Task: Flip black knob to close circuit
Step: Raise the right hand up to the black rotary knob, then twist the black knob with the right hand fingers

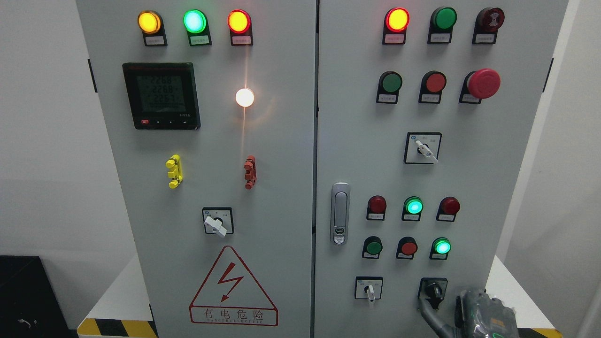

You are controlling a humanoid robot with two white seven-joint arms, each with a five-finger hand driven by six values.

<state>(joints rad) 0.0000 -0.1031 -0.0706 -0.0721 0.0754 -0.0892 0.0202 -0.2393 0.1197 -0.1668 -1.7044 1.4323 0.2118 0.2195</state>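
While the right hand (439,300) reaches in from the bottom right edge, its grey fingers (425,307) touch the black knob (434,291) low on the right door; whether they grip it, can't tell. Warning triangle (233,287) reads 有电危险. Meter (161,96) shows 2268, 2268, 2267. Open panel left of the knob up to a white switch (369,290).
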